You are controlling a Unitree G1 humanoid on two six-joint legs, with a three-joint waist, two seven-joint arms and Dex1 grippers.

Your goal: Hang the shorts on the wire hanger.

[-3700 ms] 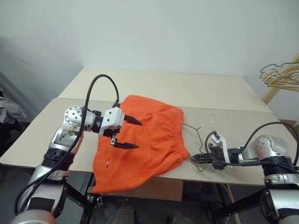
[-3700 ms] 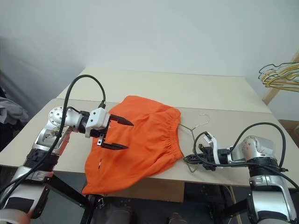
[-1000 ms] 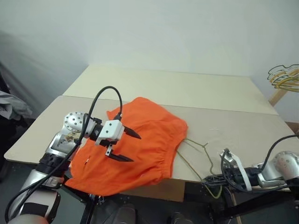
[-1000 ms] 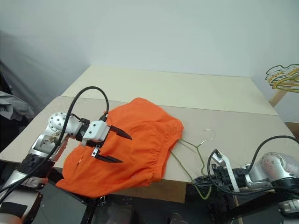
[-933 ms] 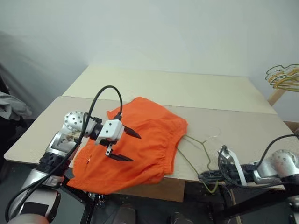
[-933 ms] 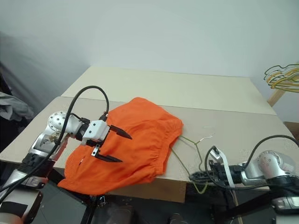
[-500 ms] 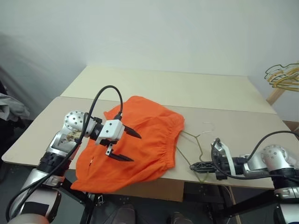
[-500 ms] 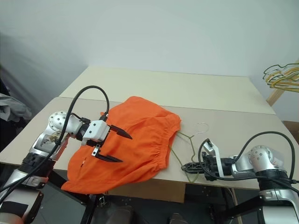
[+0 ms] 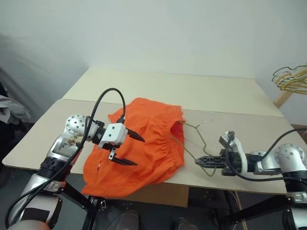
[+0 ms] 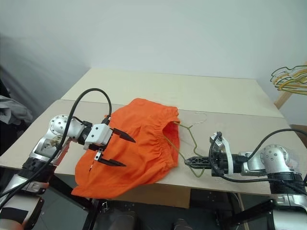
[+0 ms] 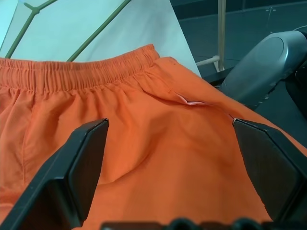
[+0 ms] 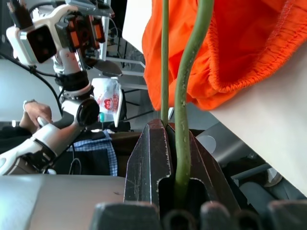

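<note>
The bright orange fabric shorts [image 9: 141, 143] lie on the beige bench [image 9: 192, 96]. Above them hovers the left end effector [image 9: 130, 149], spread wide. Beside the shorts, the right end effector [image 9: 201, 160] pinches the thin olive-grey wire hanger [image 9: 192, 139].

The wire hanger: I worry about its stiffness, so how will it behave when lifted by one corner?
The wire hanger looks thin, so it will probably flex and sway. The shut right hand grips one corner, so the far end may sag. Fabric of the shorts could drag it.
</note>
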